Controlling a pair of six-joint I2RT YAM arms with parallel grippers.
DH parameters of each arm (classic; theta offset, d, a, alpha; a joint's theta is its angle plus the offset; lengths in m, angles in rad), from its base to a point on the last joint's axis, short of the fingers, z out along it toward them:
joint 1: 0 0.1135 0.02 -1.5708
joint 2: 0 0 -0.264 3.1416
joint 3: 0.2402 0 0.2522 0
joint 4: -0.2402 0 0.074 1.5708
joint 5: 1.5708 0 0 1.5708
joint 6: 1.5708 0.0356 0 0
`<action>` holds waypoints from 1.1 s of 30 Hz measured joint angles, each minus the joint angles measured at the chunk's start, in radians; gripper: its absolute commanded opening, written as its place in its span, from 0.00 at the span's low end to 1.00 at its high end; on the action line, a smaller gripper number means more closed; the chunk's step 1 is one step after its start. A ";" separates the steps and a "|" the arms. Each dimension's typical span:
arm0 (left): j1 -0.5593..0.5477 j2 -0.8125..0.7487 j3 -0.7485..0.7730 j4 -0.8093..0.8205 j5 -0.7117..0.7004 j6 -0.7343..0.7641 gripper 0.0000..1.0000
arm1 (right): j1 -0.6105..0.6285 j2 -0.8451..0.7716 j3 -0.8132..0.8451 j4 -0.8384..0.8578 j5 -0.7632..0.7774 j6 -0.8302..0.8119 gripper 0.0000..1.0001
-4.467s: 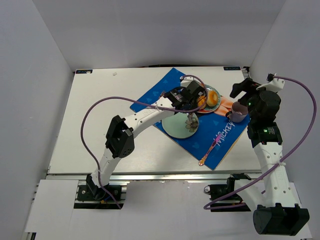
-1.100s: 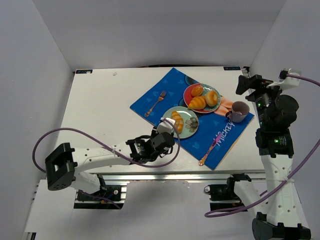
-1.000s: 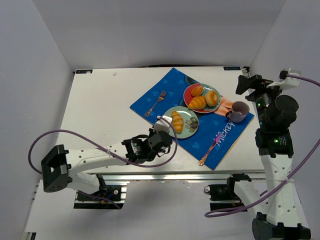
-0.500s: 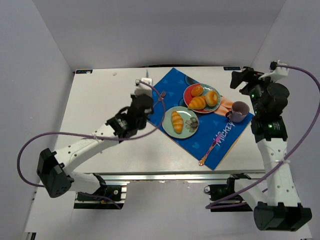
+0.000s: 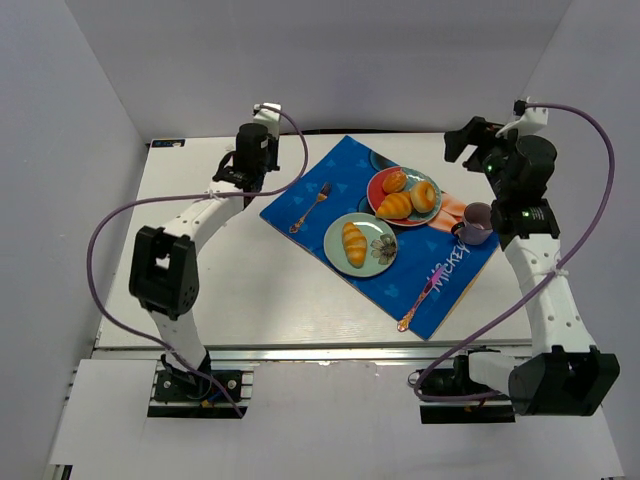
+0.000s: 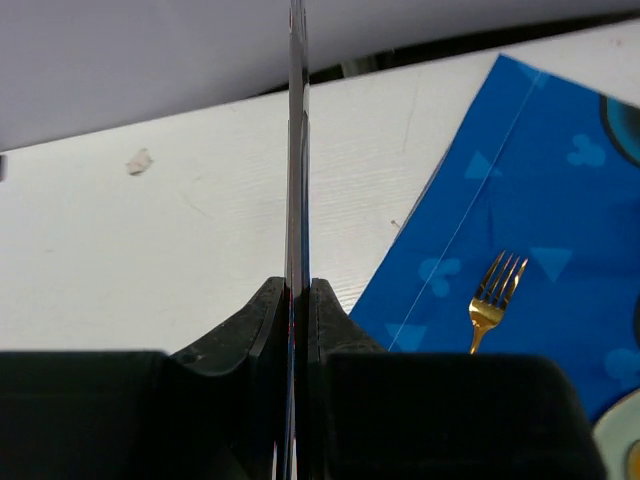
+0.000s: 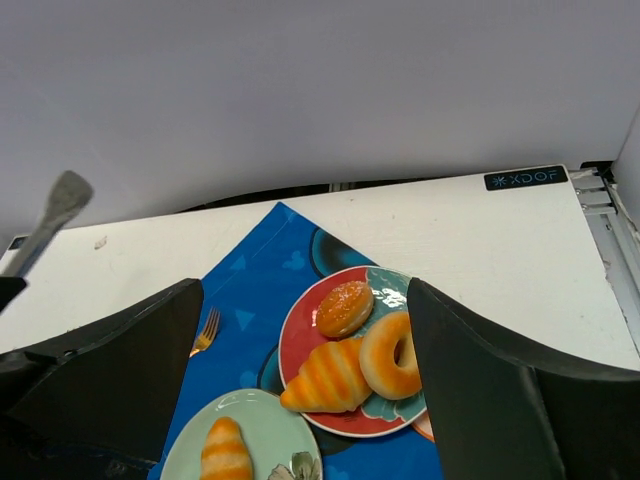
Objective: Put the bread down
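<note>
Bread: lies lengthwise on the green plate, beside the plate's flower print, free of both arms; the right wrist view shows it at the bottom edge
Green plate: sits on the blue placemat, just near of the red plate
Red plate: carries a second croissant roll, a doughnut and a small round bun
Left end effector: fingers closed on a thin metal utensil, raised over the far left of the surface, beyond the gold fork
Right end effector: fingers spread wide, empty, high above the far right corner
Purple cup: on the placemat, right of the red plate
</note>
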 measured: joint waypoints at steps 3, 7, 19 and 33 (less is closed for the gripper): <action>0.046 0.092 0.024 0.032 0.101 0.019 0.22 | 0.000 0.035 0.020 0.002 -0.014 -0.001 0.89; 0.106 0.211 0.045 0.053 0.213 0.065 0.22 | 0.000 0.075 0.042 0.001 -0.024 -0.008 0.89; 0.192 0.409 0.154 0.020 0.306 0.185 0.22 | 0.000 0.138 0.058 -0.003 -0.036 -0.021 0.89; 0.237 0.517 0.208 0.022 0.334 0.250 0.74 | 0.023 0.154 0.093 -0.009 -0.029 -0.024 0.89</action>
